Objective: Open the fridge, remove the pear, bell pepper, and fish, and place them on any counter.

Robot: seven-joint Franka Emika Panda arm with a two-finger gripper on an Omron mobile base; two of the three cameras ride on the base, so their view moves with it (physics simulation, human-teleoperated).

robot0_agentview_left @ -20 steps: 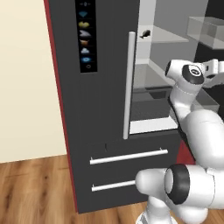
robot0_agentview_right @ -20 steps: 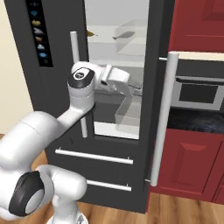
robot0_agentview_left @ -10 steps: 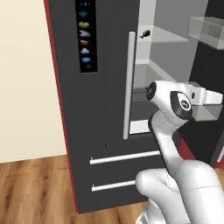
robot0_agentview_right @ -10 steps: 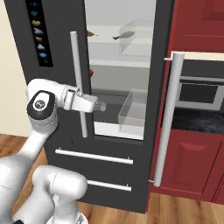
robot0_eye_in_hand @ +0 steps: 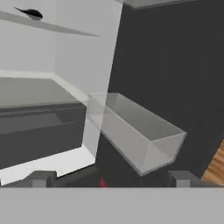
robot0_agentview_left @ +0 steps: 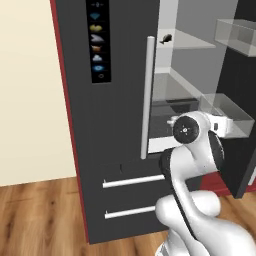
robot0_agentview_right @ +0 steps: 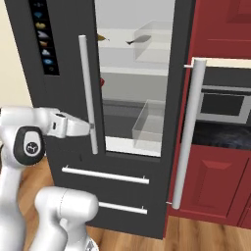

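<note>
Right base view shows the fridge (robot0_agentview_right: 54,98) with its right door (robot0_agentview_right: 188,98) swung wide, the left door shut and the lit white interior exposed. The tool (robot0_agentview_right: 91,128) sits low against the left door's long silver handle (robot0_agentview_right: 88,93), at the edge of the opening; from the hand view its two dark tips (robot0_eye_in_hand: 41,178) stand far apart with nothing between them, so it is open and empty.

Above the tool and deeper inside, the fish (robot0_agentview_right: 136,39) lies on the upper shelf, slim and dark, with another small dark-and-yellow item (robot0_agentview_right: 102,37) just beside the handle on the same shelf. In the left base view a small dark shape (robot0_agentview_left: 165,38) rests on that upper shelf, well above the tool (robot0_agentview_left: 226,125); the hand view shows it at top left (robot0_eye_in_hand: 31,14). A sliver of red (robot0_agentview_right: 102,81) peeks out behind the handle above the tool; I cannot tell what it is.

A clear door bin (robot0_eye_in_hand: 140,131) hangs just ahead of the tool on the open door. Below the tool are two drawers with silver bars (robot0_agentview_right: 105,175). Beyond the open door stand red cabinets (robot0_agentview_right: 215,171), an oven (robot0_agentview_right: 223,105) and a strip of black surface (robot0_agentview_right: 220,135). Wood floor (robot0_agentview_left: 45,215) and a cream wall (robot0_agentview_left: 30,90) lie on the other side.
</note>
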